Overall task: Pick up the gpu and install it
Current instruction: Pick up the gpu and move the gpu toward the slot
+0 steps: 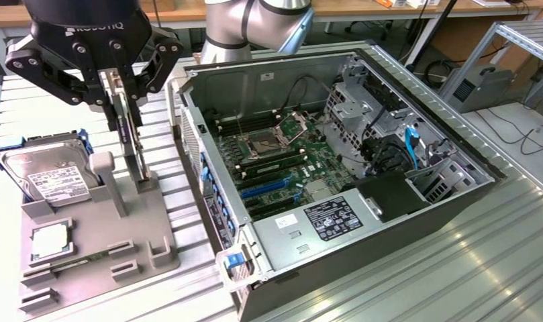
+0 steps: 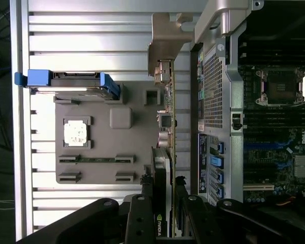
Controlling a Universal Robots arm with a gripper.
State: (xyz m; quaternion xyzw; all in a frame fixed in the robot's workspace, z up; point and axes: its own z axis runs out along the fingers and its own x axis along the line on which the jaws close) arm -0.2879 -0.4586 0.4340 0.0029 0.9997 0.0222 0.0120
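Pincer (image 2: 165, 185) (image 1: 121, 94) clenched on the top edge of the gpu (image 2: 168, 137) (image 1: 132, 144). Card stands upright on edge, with its lower end at a slot stand of the grey tray (image 1: 101, 228) (image 2: 137, 147). Metal bracket end points away from the pincer. Hard drive (image 1: 47, 174) and small square chip (image 1: 50, 241) sit in the same tray. Open computer case (image 1: 226, 94) lies just beside the tray on the ribbed bench (image 1: 432, 268), motherboard exposed.
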